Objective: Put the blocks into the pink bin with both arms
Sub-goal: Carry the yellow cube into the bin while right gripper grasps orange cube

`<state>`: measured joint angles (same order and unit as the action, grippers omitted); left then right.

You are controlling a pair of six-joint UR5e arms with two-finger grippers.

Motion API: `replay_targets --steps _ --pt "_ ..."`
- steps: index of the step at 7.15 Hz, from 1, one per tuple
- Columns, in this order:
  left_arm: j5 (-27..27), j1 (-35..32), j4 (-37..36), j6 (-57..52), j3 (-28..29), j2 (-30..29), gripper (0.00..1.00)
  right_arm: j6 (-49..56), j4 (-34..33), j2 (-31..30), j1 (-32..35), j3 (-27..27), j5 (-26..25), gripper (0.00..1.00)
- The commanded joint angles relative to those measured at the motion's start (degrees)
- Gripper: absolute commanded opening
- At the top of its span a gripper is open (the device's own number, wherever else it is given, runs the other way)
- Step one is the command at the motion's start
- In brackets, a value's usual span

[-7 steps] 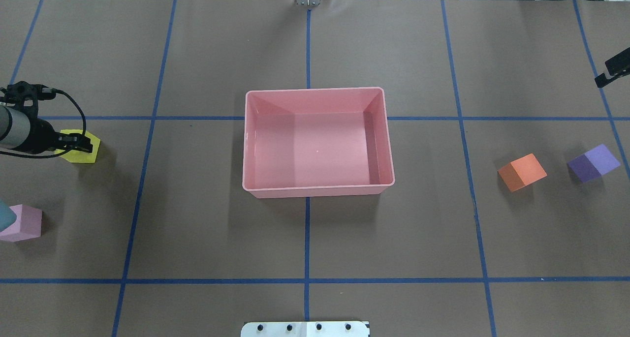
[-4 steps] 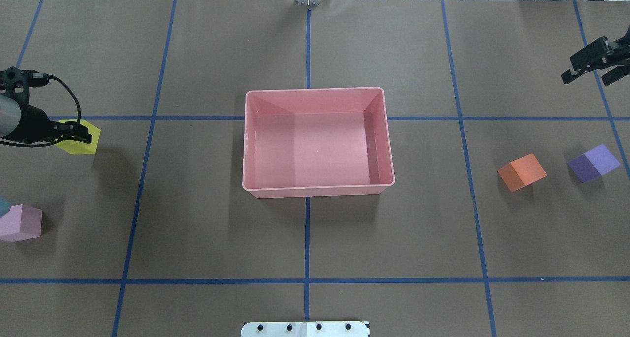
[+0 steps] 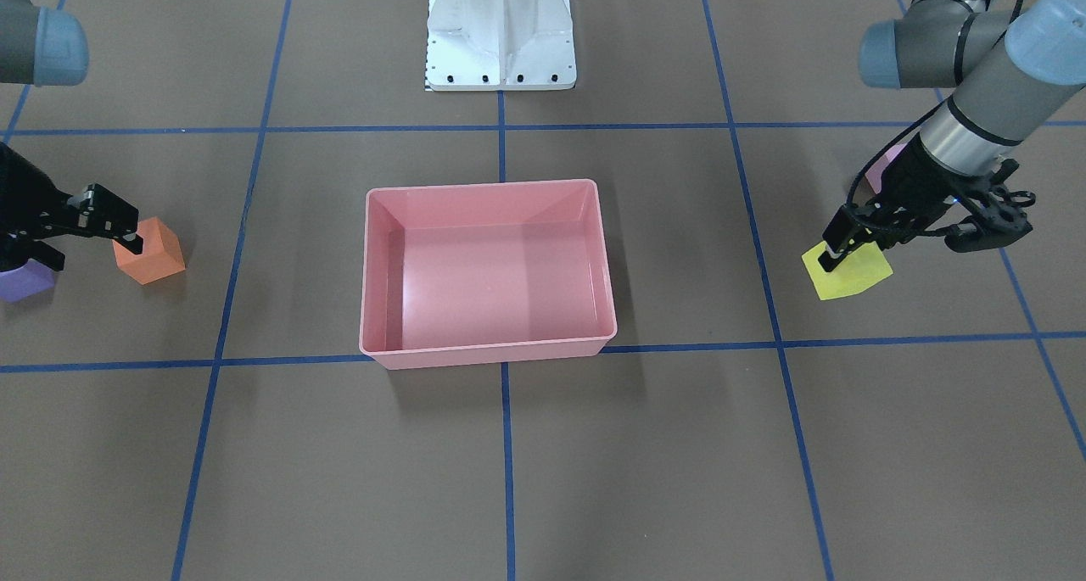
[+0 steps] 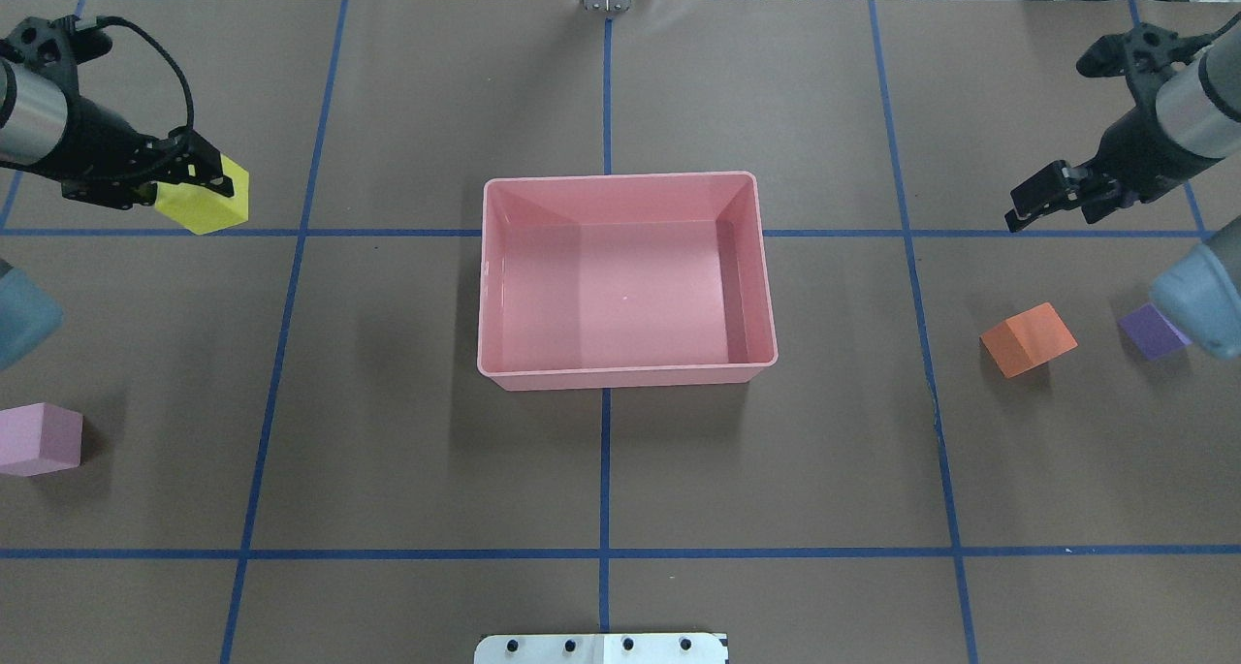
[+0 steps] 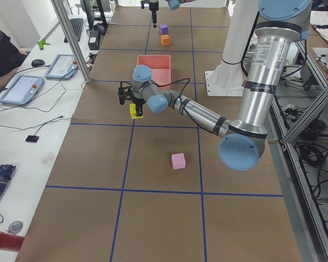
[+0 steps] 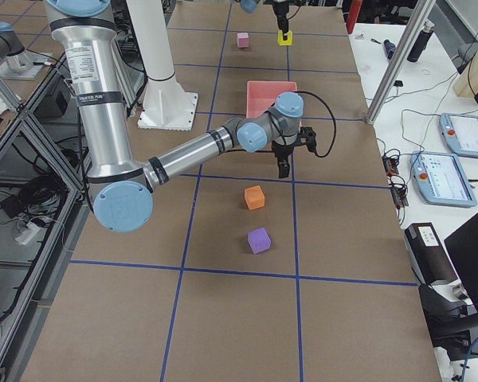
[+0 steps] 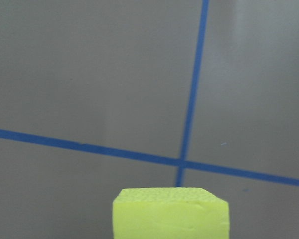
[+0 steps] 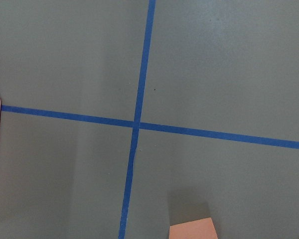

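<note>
My left gripper is shut on the yellow block and holds it above the table, left of the pink bin; the block fills the bottom of the left wrist view. My right gripper is open and empty, above the table just beyond the orange block. The purple block lies right of the orange one, partly hidden by my right arm. The light pink block lies at the near left. The bin holds nothing.
The white pedestal base stands on the robot's side of the bin. Blue tape lines cross the brown table cover. My right arm's wrist hangs over the purple block.
My left gripper has lifted the yellow block off the table. My right gripper has come in from the right edge toward the orange block, and its wrist now covers part of the purple block.
</note>
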<state>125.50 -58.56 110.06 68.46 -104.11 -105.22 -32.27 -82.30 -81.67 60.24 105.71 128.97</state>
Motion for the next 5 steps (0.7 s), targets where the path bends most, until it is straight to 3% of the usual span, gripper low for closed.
replay_targets --steps 1,3,5 --pt "-0.2 2.0 -12.0 6.8 -2.2 -11.4 0.0 -1.0 4.4 -4.4 -5.9 -0.2 -7.0 1.0" --pt "-2.9 7.8 -13.2 14.0 -1.4 -16.8 0.0 -1.0 4.4 -5.1 -7.0 -1.5 -7.2 1.0" --pt "-5.2 9.7 -13.5 15.6 -1.3 -18.4 0.0 -1.0 4.4 -4.9 -8.6 -3.9 -7.2 1.0"
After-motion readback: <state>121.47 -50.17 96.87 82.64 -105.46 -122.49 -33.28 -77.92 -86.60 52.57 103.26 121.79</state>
